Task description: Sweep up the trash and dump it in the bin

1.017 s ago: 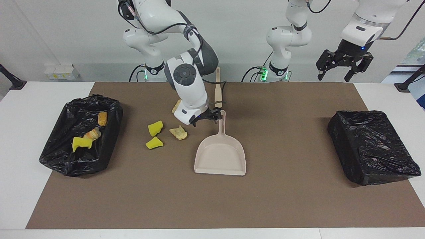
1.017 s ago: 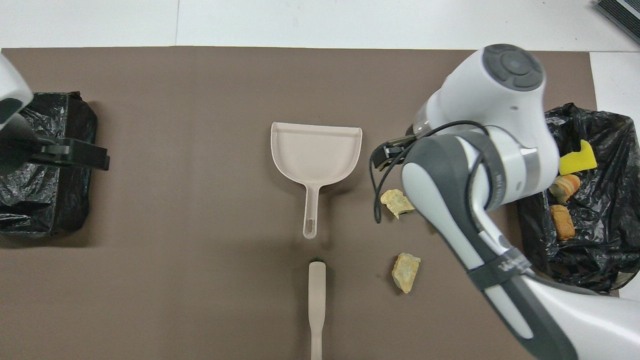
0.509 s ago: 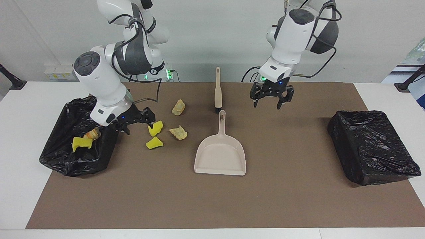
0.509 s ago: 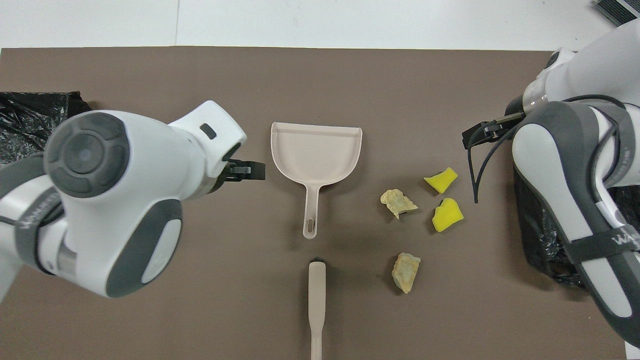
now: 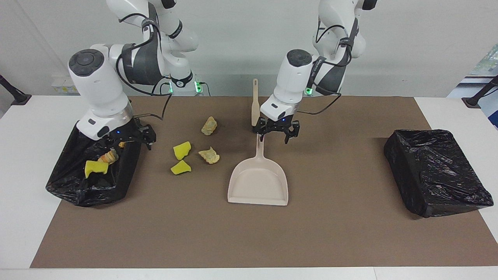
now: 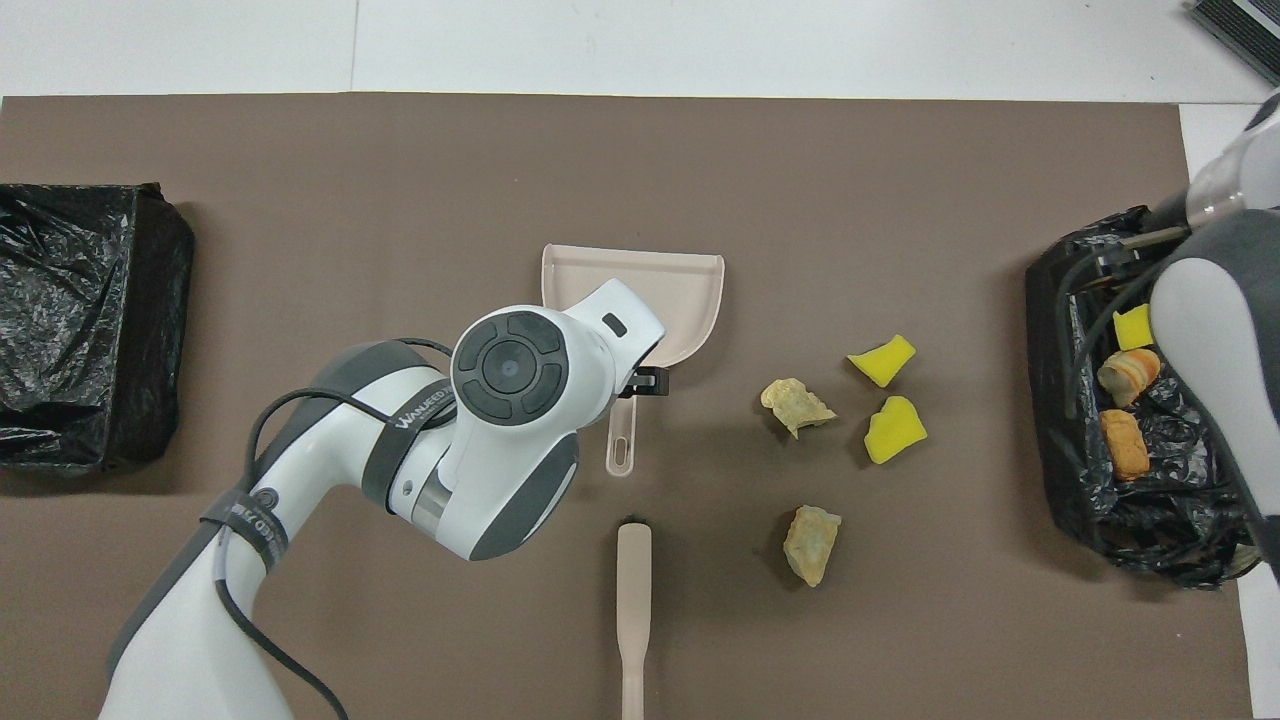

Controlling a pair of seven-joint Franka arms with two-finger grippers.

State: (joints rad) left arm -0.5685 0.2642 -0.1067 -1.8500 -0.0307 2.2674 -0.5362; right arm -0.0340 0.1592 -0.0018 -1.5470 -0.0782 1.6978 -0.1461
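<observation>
Landmark: the beige dustpan lies flat on the brown mat at the middle of the table, its handle pointing toward the robots.
Left end effector: released, fingers spread, above the dustpan's handle and holding nothing; it does not touch the handle.
Right end effector: released and empty, over the rim of the black bin that stands at the right arm's end of the table, well apart from the dustpan.
Trash on the mat: two yellow wedges and one pale lump lie between the dustpan and that bin; a second lump lies nearer to the robots than these.
Trash in the bin: a yellow wedge and a bread-like piece show in the facing view; the overhead view shows one more brown piece beside them.
Brush: lies on the mat in line with the dustpan's handle, nearer to the robots, just apart from it.
Second bin: black-lined, at the left arm's end of the table, well apart from the dustpan.
</observation>
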